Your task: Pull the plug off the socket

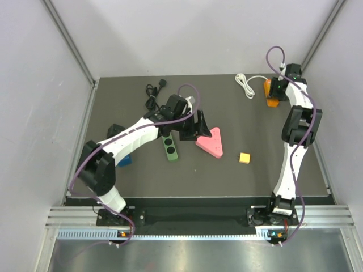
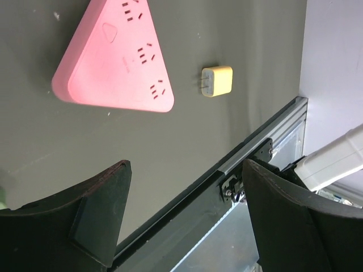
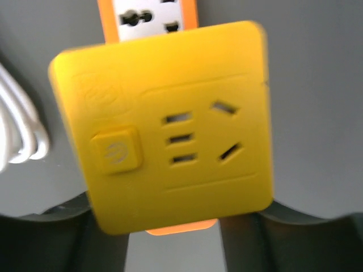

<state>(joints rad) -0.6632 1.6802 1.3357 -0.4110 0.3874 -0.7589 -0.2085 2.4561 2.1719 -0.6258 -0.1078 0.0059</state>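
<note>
A yellow cube plug [image 3: 170,130] with a button and slots on its face sits on the orange socket strip [image 3: 150,14] at the back right of the table [image 1: 271,97]. My right gripper [image 3: 176,215] is down over it, and its dark fingers press the plug's two lower sides, shut on it. My left gripper [image 2: 186,170] hangs open with nothing in it, just left of a pink triangular socket [image 1: 211,141], which shows at the upper left of the left wrist view [image 2: 119,62].
A small loose yellow plug [image 1: 244,157] lies right of the pink socket. A white cable [image 1: 247,85] is coiled left of the orange strip. A green power strip [image 1: 170,147], a black cable [image 1: 153,93] and a blue object [image 1: 125,160] lie on the left.
</note>
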